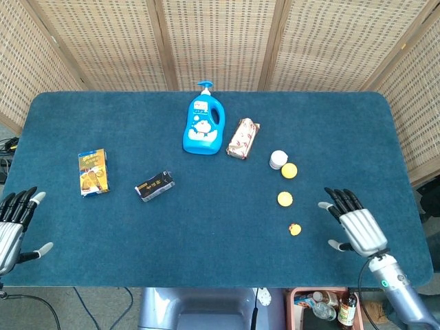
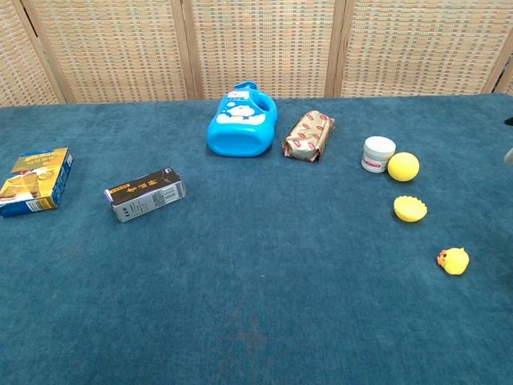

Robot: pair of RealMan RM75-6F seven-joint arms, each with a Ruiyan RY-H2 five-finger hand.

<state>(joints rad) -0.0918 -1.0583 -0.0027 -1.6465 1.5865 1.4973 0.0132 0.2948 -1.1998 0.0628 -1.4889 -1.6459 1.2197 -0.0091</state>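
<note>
My right hand hovers over the blue table near its front right, fingers spread and empty, a little right of a small yellow duck. Only a sliver of it shows at the right edge of the chest view. My left hand stays at the table's front left edge, fingers spread, holding nothing; the nearest thing is a blue and yellow box.
A blue pump bottle lies at the back centre beside a brown wrapped packet. A dark small box, a white jar, a yellow ball and a yellow cup-shaped piece also lie on the cloth.
</note>
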